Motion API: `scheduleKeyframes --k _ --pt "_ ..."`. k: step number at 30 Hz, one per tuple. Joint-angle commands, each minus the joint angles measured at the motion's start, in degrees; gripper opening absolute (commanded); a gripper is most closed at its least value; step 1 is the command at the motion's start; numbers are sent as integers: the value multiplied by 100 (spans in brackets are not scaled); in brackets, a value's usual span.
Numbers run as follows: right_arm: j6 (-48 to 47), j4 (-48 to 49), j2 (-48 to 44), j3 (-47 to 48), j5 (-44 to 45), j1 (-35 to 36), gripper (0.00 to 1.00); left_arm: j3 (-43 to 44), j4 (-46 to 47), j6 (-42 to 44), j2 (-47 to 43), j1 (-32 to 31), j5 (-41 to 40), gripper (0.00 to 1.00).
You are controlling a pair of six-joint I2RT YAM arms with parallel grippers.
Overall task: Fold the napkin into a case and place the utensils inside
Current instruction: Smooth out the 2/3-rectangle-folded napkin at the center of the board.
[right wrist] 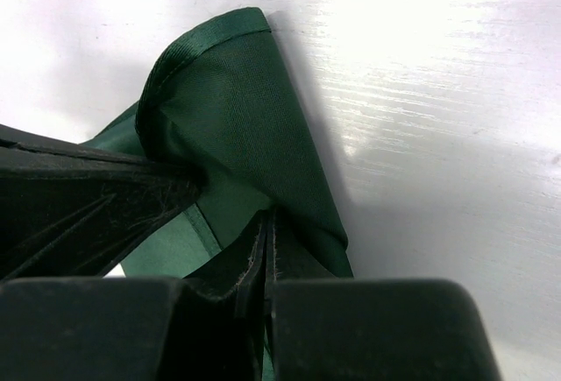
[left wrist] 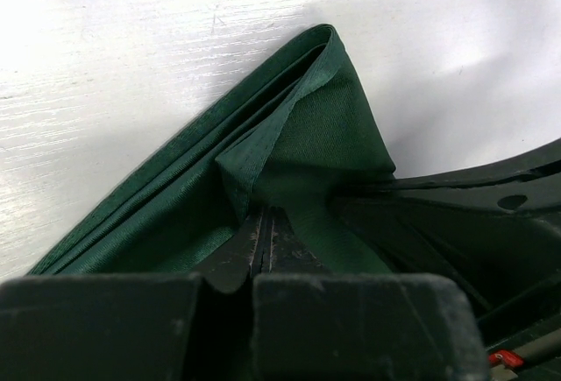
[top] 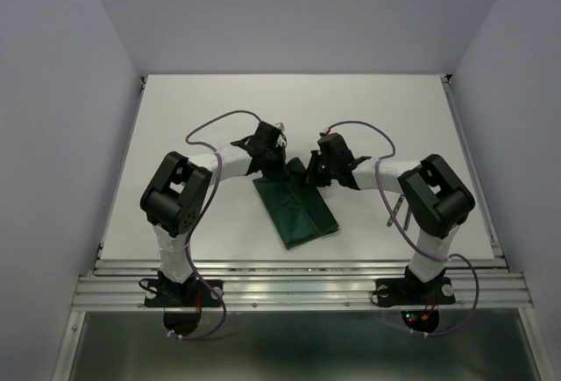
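The dark green napkin [top: 299, 212] lies folded into a long slanted strip in the middle of the table. Its far end is lifted into a peak. My left gripper [top: 282, 164] is shut on the cloth at that end, and the left wrist view shows the fabric [left wrist: 307, 136] bunched at the closed jaws [left wrist: 265, 213]. My right gripper [top: 308, 173] is shut on the same end from the other side, with a raised fold [right wrist: 237, 109] at its jaws [right wrist: 268, 216]. The two grippers almost touch. The utensils [top: 400, 208] lie at the right, partly hidden by the right arm.
The white table [top: 219, 109] is walled by grey panels on the left, right and back. A metal rail [top: 298, 289] runs along the near edge, where both arm bases stand. Purple cables loop over both arms.
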Motion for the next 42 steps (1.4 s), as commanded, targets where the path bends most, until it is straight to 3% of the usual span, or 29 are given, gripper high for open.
scheduleKeyframes --k 1,7,19,23,24,27,31,34,42 --pt "-133 -89 -431 -65 155 43 1 150 -17 90 -15 40 38 0" --pt "-300 -300 -1337 -486 366 43 1 159 -78 134 64 67 -50 0" --pt "-370 -836 -2225 -1507 859 43 4 264 -166 169 126 84 -67 0" --pt "-458 -941 -2612 -1815 824 43 13 317 -201 195 152 93 -67 0" --pt "-484 -977 -2683 -1850 797 43 21 343 -210 204 161 84 -59 0" --pt "-616 -1082 -3008 -2026 534 43 31 361 -219 204 161 93 -32 0" --pt "-625 -1355 -3666 -2245 454 95 37 370 -219 204 152 93 -14 0" --pt "-180 -1670 -4176 -2465 498 96 46 378 -219 204 170 93 -14 0" --pt "1684 -1540 -5284 -3441 568 446 49 475 -236 160 319 93 -15 0"
